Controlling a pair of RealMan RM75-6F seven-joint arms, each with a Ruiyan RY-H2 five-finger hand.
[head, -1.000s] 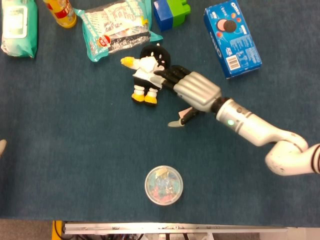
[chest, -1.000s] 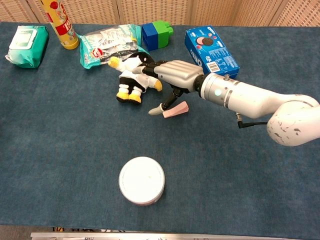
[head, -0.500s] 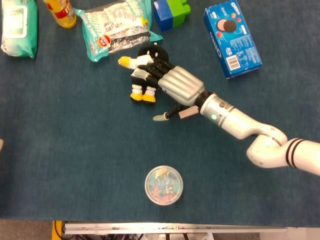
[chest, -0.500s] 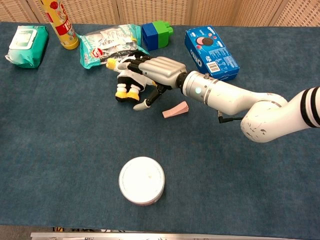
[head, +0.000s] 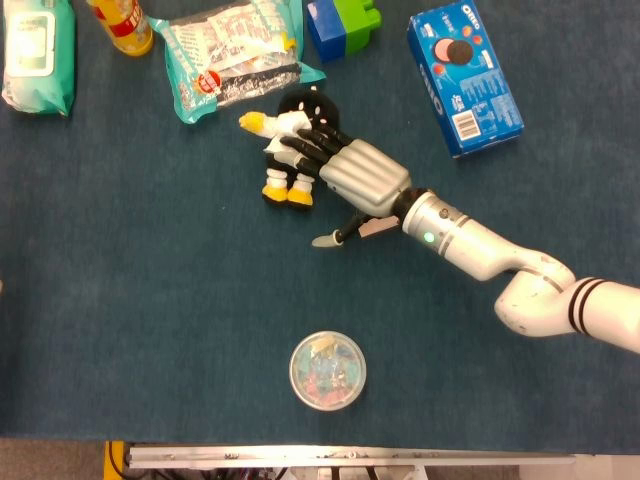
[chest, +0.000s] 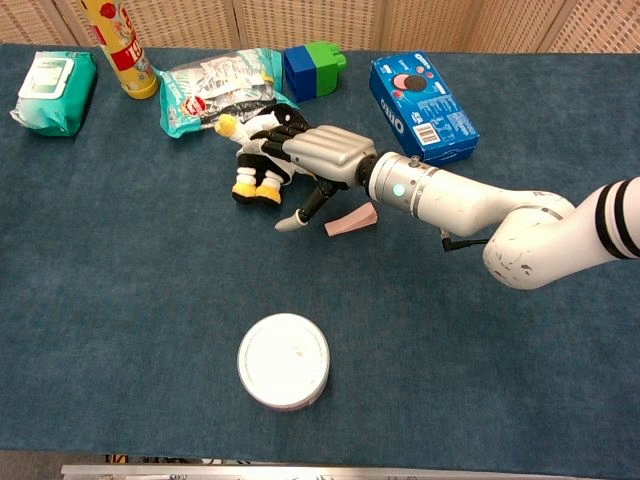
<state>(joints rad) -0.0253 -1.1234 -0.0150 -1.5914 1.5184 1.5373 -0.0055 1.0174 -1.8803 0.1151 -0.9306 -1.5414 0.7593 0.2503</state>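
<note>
A black-and-white penguin plush (head: 283, 152) (chest: 254, 166) with yellow feet and hands lies on the blue table cloth. My right hand (head: 355, 178) (chest: 325, 150) reaches in from the right and lies on top of it. The fingers (head: 308, 143) are spread over the plush's body. The thumb (chest: 297, 214) sticks out toward the front, away from the plush and low over the cloth. I see no grip closed around the plush. A small pink wedge (chest: 352, 220) (head: 375, 228) lies just under the wrist. My left hand does not show.
Along the far edge lie a wipes pack (head: 38, 55), a yellow bottle (head: 122, 22), a teal snack bag (head: 235, 58), blue and green blocks (head: 343, 22) and a blue Oreo box (head: 464, 77). A round lidded container (head: 327, 370) (chest: 283, 361) stands near the front edge.
The right hand slid left from beside the plush to lie over it, then eased slightly back to the right. The plush shifted a little with it.
</note>
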